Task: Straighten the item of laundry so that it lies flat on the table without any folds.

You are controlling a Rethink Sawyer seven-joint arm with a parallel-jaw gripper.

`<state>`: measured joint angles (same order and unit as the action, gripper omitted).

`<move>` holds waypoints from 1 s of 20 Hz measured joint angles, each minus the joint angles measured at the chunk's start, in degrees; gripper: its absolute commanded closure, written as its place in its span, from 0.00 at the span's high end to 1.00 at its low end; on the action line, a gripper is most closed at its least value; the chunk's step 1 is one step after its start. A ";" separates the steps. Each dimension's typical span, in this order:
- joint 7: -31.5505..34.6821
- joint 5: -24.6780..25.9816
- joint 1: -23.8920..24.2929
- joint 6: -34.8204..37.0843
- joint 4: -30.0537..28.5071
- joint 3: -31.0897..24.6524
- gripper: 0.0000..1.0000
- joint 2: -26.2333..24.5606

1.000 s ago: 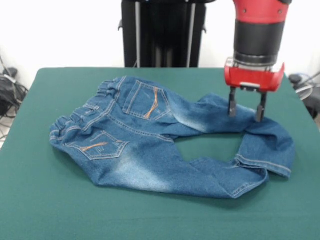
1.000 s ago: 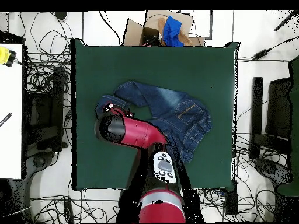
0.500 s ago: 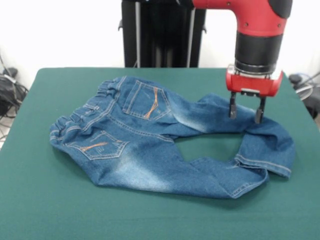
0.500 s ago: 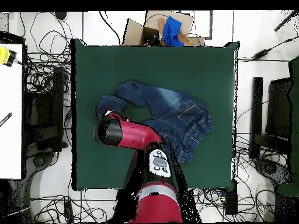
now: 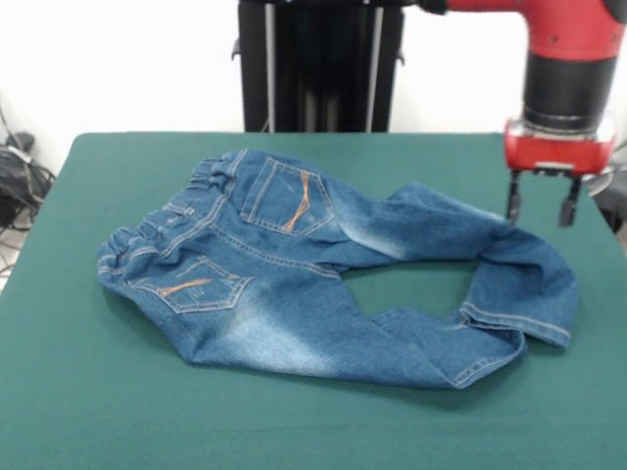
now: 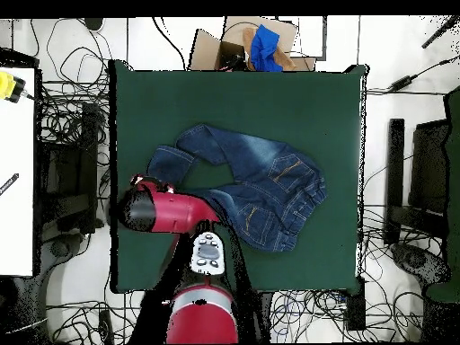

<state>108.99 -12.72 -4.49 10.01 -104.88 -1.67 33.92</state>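
Bare table around jeans — unobstructed

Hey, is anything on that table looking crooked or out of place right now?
Yes. The jeans are not flat: one leg curls round so its cuff lies over the other leg's end, leaving a bare patch of green table ringed by denim. The end effector hangs open above the bend, holding nothing. Nothing looks spilled or damaged.

jeans lie on the table, about mid-table in the front view. waistband at picture left, both legs running right; the far leg bends back toward the near one, ringing a bare patch of table. gripper hangs over the jeans' right end, by the table's right edge.
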 measured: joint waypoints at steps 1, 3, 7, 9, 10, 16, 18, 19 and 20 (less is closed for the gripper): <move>0.00 -0.42 -1.32 0.32 0.02 -0.01 1.00 0.25; 0.00 -0.86 -2.68 0.81 0.02 0.01 1.00 0.65; 0.00 -1.87 -4.80 2.08 0.16 0.25 1.00 1.43; 0.00 -2.66 -6.11 3.21 0.62 0.69 1.00 1.59; 0.00 -2.80 -6.30 3.32 0.78 0.71 1.00 1.56; 0.00 -3.07 -3.57 -0.05 4.29 -1.73 1.00 -2.29; 0.00 -2.17 -0.97 -3.11 5.56 -3.62 1.00 -4.44; 0.00 -1.72 -0.04 -4.22 6.01 -4.23 1.00 -5.25; 0.00 -0.09 2.54 -7.48 7.19 -5.80 1.00 -7.42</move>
<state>108.99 -12.81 -1.95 2.53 -97.69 -7.47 26.50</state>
